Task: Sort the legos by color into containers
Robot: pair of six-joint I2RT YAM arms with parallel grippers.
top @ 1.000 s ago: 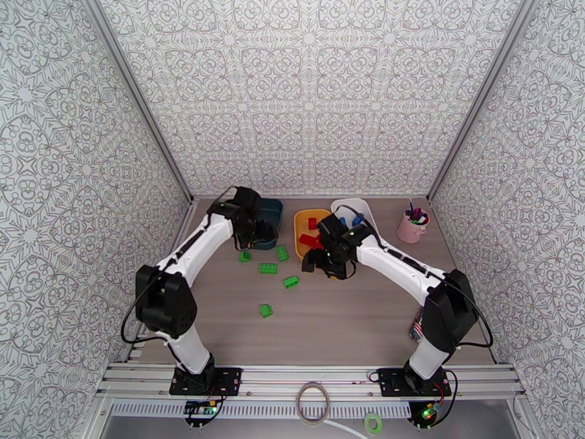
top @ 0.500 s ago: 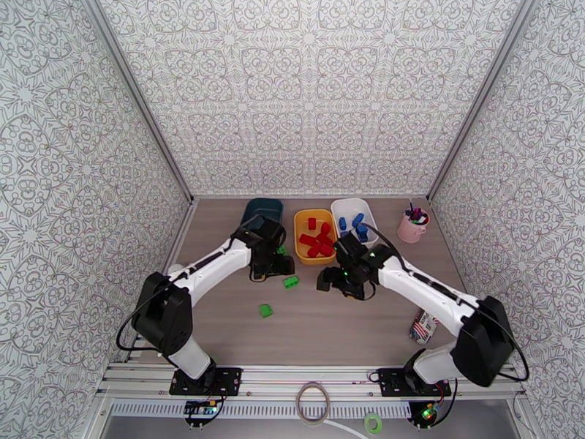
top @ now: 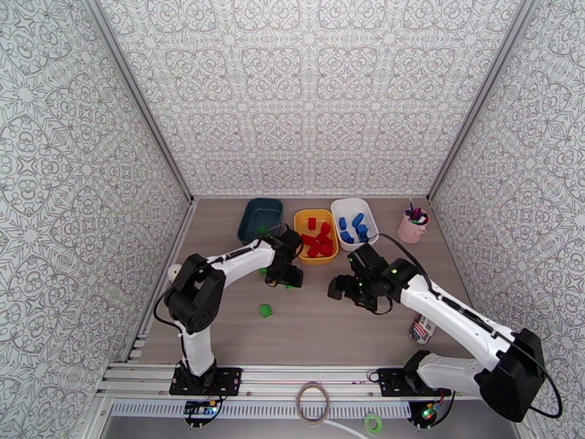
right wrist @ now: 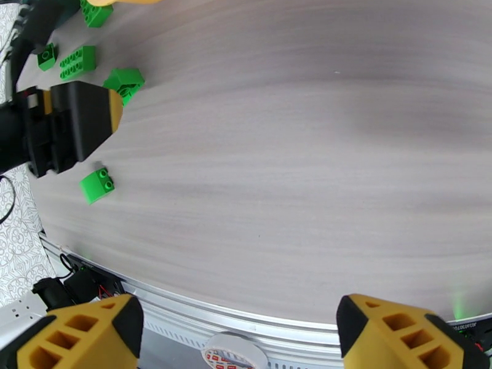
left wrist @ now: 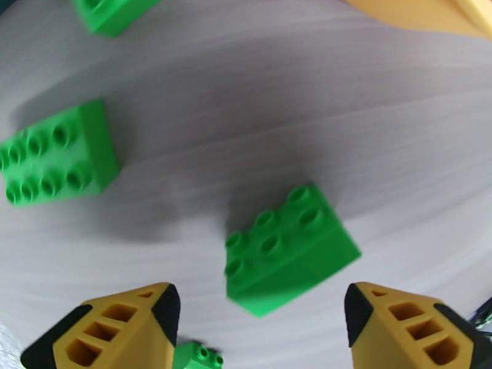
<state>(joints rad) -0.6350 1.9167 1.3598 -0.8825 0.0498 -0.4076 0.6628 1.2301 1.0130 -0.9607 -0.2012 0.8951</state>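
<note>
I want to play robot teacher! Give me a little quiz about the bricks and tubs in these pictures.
1. True or false: the blue bricks lie in the white tub.
2. What colour are the loose bricks on the table? A red, B green, C blue.
3. Fill the gap: the red bricks lie in the ___ tub.

Key: 1 true. 2 B. 3 yellow, the yellow tub.
</note>
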